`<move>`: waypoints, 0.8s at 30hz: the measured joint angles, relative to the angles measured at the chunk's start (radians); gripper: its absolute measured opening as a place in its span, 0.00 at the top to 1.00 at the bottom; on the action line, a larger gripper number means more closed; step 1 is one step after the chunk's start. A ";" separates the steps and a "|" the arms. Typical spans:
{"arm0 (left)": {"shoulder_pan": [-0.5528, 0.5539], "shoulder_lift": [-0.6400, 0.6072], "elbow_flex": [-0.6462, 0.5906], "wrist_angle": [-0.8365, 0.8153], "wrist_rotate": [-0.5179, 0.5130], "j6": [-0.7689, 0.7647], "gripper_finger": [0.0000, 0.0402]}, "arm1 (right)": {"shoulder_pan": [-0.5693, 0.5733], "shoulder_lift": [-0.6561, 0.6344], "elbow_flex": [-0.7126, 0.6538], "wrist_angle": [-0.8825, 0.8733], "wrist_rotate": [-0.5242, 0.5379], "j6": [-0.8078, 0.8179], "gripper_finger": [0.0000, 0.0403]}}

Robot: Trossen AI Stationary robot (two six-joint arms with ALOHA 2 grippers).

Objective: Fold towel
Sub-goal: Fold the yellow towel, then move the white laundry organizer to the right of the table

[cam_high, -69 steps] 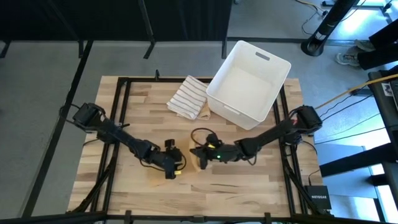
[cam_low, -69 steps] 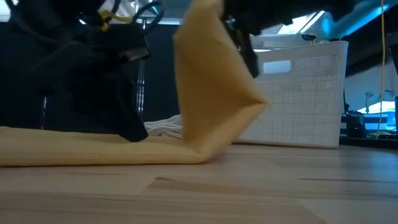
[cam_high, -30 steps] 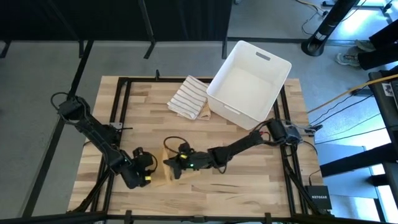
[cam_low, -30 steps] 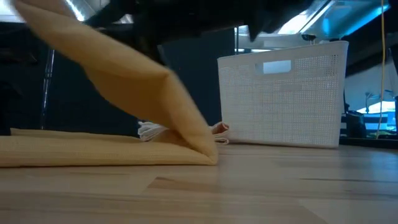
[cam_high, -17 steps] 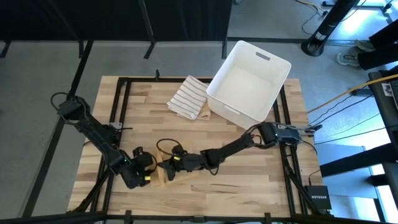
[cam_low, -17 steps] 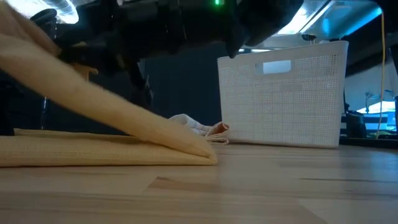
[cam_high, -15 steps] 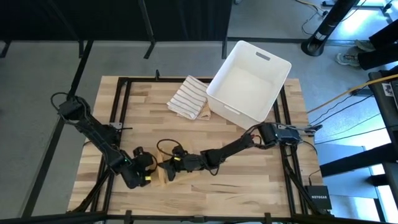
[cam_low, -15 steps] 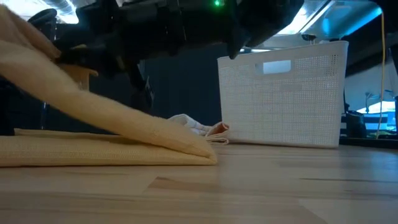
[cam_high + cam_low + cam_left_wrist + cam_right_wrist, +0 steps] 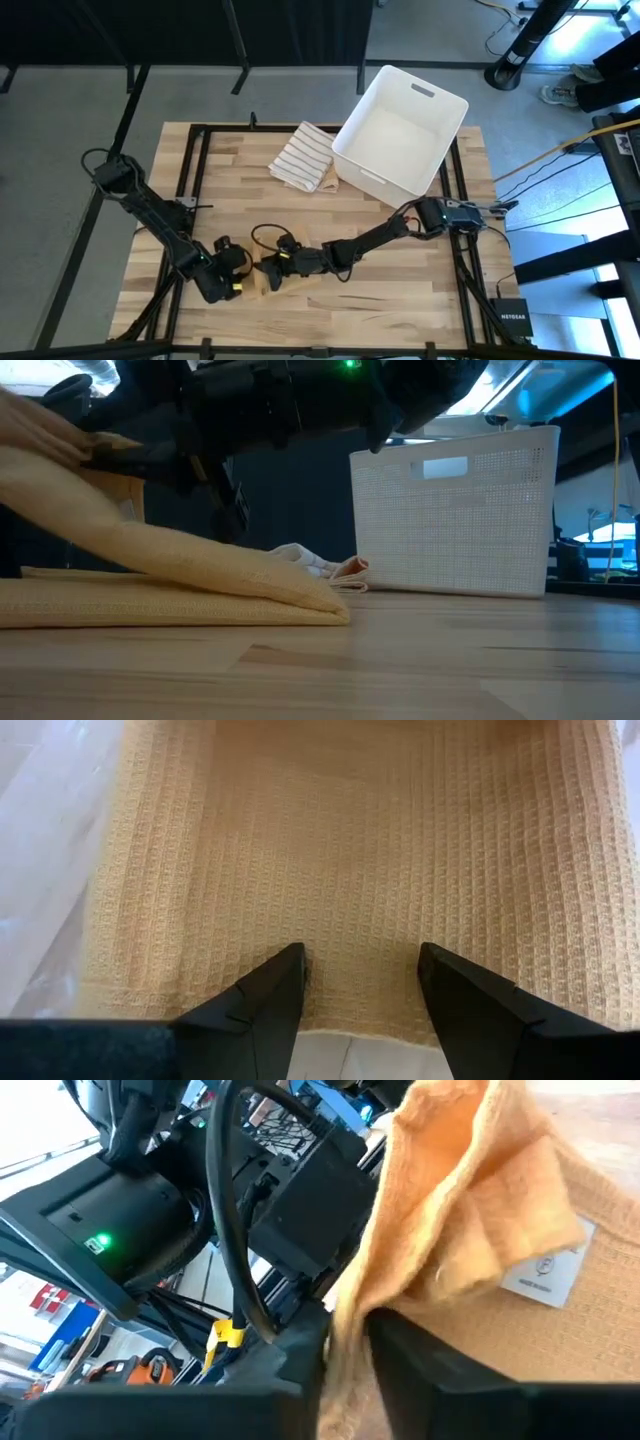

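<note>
- The tan waffle-weave towel [image 9: 262, 282] lies at the lower centre of the high view, on the wooden table [image 9: 400, 290]. In the low view its top layer slopes up toward the upper left of the frame while the bottom layer lies flat, so I judge the fold is partly laid, not finished.
- My right gripper [image 9: 268, 277] has reached across to that raised edge. In its wrist view a bunch of the cloth sits between the narrowly parted fingers [image 9: 300, 1348]; I cannot tell whether it grips or is letting go.
- My left gripper [image 9: 358, 982] sits just beside the towel at lower left in the high view, jaws about half open and empty, hovering over the towel's hem, presumably ready to pin the lower layer.
- Farther off, at upper centre of the high view, a striped cloth [image 9: 303, 156] lies folded, touching the white basket [image 9: 400, 130], both well apart from my work.
</note>
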 joint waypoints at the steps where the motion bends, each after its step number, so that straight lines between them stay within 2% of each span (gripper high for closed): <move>1: 0.000 -0.004 0.004 -0.008 0.014 0.001 0.52 | 0.000 0.000 0.000 0.000 -0.005 0.000 0.77; 7: -0.004 -0.073 0.063 -0.116 0.107 -0.008 0.52 | 0.000 0.000 0.000 0.001 -0.005 -0.003 0.59; 11: -0.018 -0.146 0.102 -0.194 0.229 -0.020 0.52 | 0.000 0.000 0.000 0.001 -0.020 -0.048 0.52; 13: -0.029 -0.192 0.121 -0.228 0.228 -0.026 0.52 | -0.001 -0.003 0.000 0.000 -0.051 -0.107 0.51; 17: -0.046 -0.253 0.136 -0.209 0.112 0.023 0.52 | -0.012 -0.031 0.000 -0.031 -0.155 -0.220 0.51; 21: -0.055 -0.247 0.115 -0.127 -0.188 0.162 0.52 | -0.015 -0.090 0.001 -0.218 -0.255 -0.391 0.51; 22: -0.047 -0.232 0.099 -0.106 -0.217 0.180 0.52 | -0.013 -0.101 0.001 -0.290 -0.260 -0.463 0.51; 24: -0.024 -0.198 0.069 -0.087 -0.185 0.175 0.52 | -0.006 -0.104 0.002 -0.415 -0.250 -0.575 0.51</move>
